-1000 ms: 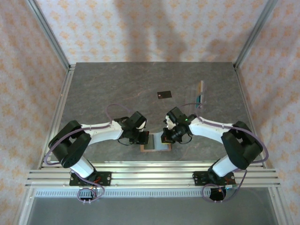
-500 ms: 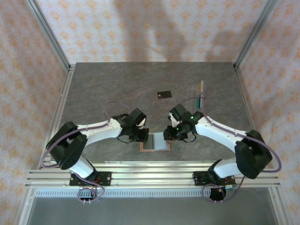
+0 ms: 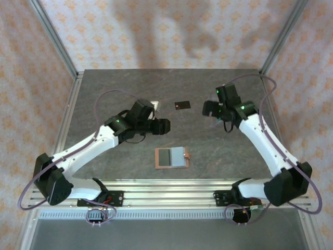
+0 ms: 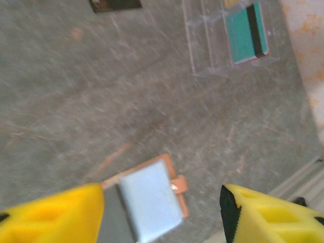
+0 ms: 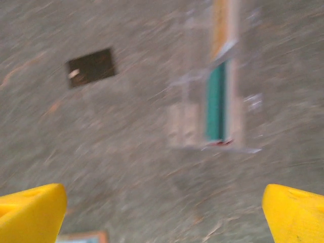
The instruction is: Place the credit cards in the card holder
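Two grippers hang above the table (image 3: 114, 88). The left gripper (image 3: 165, 126) is released, its two yellow fingers (image 4: 50, 217) spread with nothing between them. The right gripper (image 3: 206, 108) is released too, its jaws wide and empty.

One black card (image 3: 182, 104) lies flat on the table between the grippers. One teal card (image 4: 245, 31) sits in a clear stand (image 4: 207, 45), with a thin red edge (image 4: 250, 59) showing just under it. One brown card holder (image 3: 171, 157) lies near the front edge, apart from all the cards.
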Controlling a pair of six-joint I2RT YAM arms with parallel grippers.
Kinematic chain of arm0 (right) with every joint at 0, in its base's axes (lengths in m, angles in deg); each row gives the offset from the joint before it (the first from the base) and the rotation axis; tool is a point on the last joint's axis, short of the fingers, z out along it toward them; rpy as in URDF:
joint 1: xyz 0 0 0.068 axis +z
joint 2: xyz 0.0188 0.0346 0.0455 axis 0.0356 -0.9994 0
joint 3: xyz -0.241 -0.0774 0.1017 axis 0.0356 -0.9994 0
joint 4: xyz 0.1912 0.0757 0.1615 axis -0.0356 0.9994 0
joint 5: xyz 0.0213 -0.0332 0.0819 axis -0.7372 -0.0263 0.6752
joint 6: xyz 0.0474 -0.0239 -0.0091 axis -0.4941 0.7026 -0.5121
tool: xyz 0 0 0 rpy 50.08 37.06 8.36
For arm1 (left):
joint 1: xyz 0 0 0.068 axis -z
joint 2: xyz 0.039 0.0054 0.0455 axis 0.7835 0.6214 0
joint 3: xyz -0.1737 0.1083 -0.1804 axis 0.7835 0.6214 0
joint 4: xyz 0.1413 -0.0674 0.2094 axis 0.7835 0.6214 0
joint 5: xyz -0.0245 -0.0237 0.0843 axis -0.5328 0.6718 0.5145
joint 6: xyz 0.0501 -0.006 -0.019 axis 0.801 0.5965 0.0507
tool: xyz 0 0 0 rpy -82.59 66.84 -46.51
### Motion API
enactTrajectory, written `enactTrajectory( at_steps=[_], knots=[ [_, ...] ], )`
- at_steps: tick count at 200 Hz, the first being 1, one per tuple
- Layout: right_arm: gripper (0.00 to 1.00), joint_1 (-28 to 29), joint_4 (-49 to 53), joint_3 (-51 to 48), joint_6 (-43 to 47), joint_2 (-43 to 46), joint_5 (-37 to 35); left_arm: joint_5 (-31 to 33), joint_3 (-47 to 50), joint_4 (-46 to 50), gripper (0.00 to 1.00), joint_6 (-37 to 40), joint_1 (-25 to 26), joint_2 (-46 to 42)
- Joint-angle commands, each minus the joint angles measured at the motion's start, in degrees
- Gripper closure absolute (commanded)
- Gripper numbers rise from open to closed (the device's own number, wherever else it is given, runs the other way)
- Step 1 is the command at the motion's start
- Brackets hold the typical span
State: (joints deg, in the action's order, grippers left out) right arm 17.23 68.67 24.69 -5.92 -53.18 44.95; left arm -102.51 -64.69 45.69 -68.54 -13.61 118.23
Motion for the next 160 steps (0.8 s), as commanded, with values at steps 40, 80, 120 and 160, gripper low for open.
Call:
enactTrajectory(
  at_steps=[40, 80, 120, 160],
  knots=[
    [0.0, -9.4, 2.94, 17.94, 6.46, -21.5, -5.35, 17.92, 2.67, 11.37, 0.01, 0.49, -1.94, -8.36],
    [0.0, -10.64, 4.11, 27.25, 9.18, -32.94, -4.85, 18.67, 6.36, 13.06, 0.01, 0.46, -1.94, -12.09],
    [0.02, -11.68, 6.4, 32.13, 11.23, -40.37, -7.98, 18.97, 8.7, 14.13, 0.01, 0.28, -1.94, -14.96],
    [0.03, -12.93, 7.12, 31.99, 12.67, -42.37, -11.03, 17.97, 9.01, 14.15, 0.01, 0.46, -1.93, -15.3]
  ],
)
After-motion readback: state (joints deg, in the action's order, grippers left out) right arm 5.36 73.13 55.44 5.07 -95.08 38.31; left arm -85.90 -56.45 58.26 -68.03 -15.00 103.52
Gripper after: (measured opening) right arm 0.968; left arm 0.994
